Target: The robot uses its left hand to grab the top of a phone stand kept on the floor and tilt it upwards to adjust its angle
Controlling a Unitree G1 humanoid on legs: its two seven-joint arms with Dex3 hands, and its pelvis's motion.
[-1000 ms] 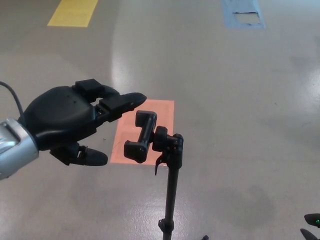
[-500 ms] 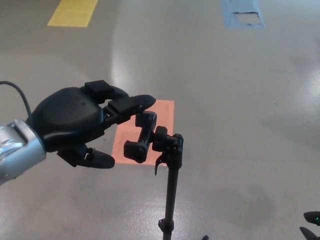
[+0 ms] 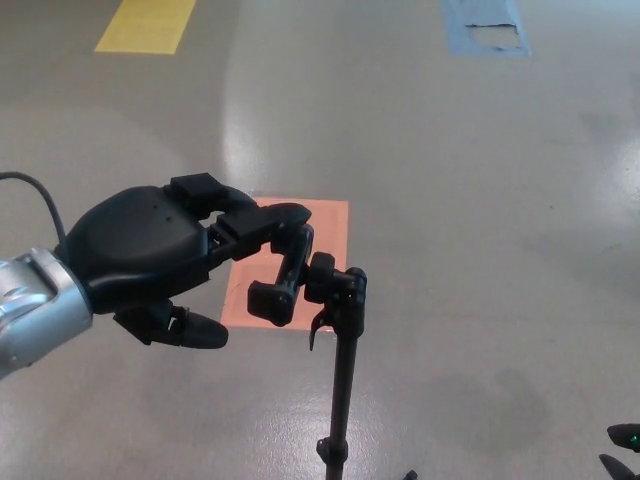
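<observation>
Left hand (image 3: pixel 150 255), open, has advanced; its fingertips (image 3: pixel 290 213) now overlap the phone stand (image 3: pixel 340 330) clamp top (image 3: pixel 292 236); grasp appears imminent.

The phone stand (image 3: pixel 338 330) rises from the floor (image 3: pixel 480 200) near the bottom edge of the view, slightly right of centre, its clamp head (image 3: pixel 285 272) at the top leaning left. The left hand (image 3: pixel 160 255) reaches in from the left, its fingers (image 3: pixel 265 220) over the clamp head's upper end and its thumb (image 3: pixel 195 330) lower left of it. A floor patch (image 3: pixel 325 240) lies behind the clamp. Two further marks (image 3: pixel 147 25) (image 3: pixel 485 27) lie at the far edge, left and right.
</observation>
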